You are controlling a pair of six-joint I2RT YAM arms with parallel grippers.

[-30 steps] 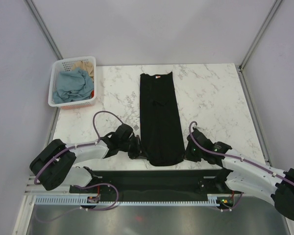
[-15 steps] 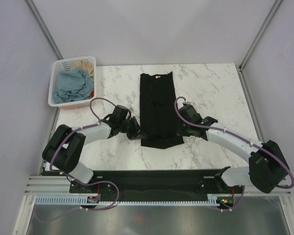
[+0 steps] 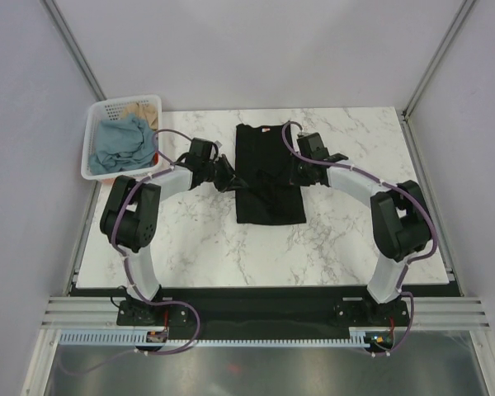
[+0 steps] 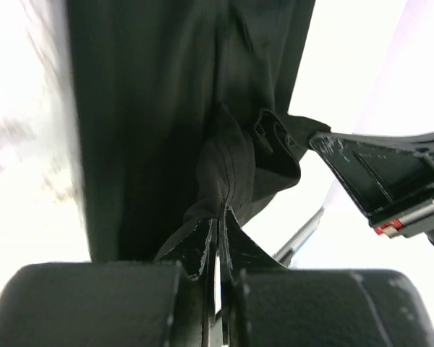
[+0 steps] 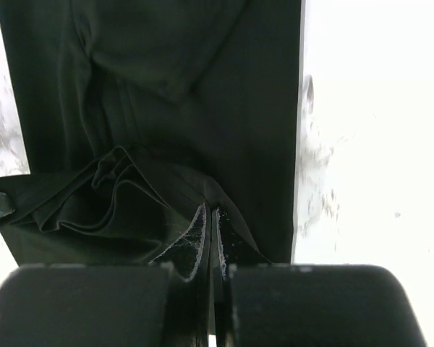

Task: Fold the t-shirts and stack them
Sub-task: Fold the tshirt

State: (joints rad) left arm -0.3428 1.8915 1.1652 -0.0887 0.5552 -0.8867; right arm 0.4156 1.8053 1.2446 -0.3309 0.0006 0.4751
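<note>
I am finding open marble table (image 3: 346,239) all around the black t-shirt (image 3: 268,206); only the white basket (image 3: 91,136) is blocking the far-left corner.

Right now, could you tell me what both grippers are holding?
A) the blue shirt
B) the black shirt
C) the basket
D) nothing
B: in each wrist view, the left gripper and the right gripper pinch bunched cloth of the black shirt, while the blue shirt lies in the basket.
</note>
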